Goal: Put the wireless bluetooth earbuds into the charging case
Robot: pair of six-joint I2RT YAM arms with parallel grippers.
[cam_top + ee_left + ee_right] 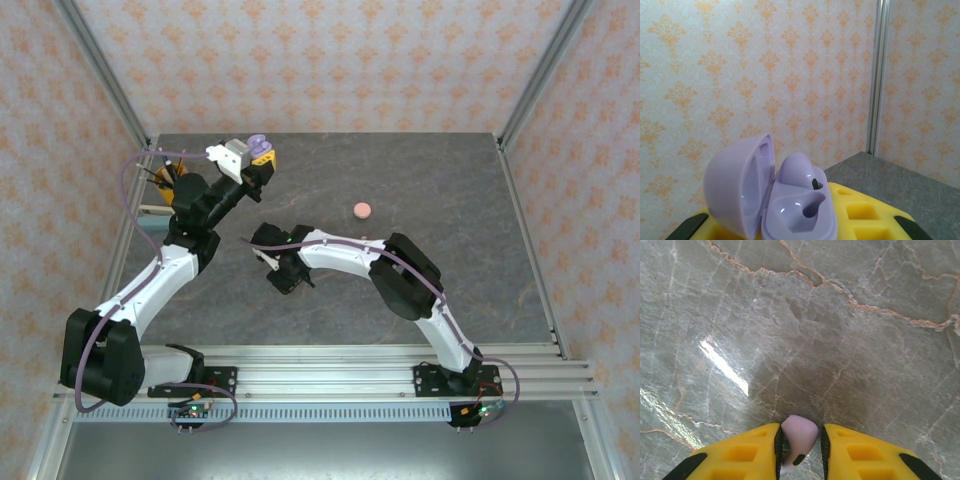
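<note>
Looking around: I see a salmon-pink round case (362, 209) lying alone on the table, close to the right forearm, well apart from the left arm; nothing stands between it and them.
Surface: dark grey table top (840, 315), marble-patterned with thin rust veins and a bright streak of glare.
Room: wallpaper (765, 75) with orange motifs, framed by aluminium posts (879, 75).
Left gripper (800, 232): clamped on the lilac charging case (790, 217), held up off the table with its lid (737, 187) swung open; a seated earbud (796, 171) rests in one well.
Right gripper (800, 452): low over the table, its yellow fingers (745, 450) part open around a lilac earbud (799, 434).
Materials: the case is smooth, glossy, rounded plastic; the fingers are moulded with square pockets.
</note>
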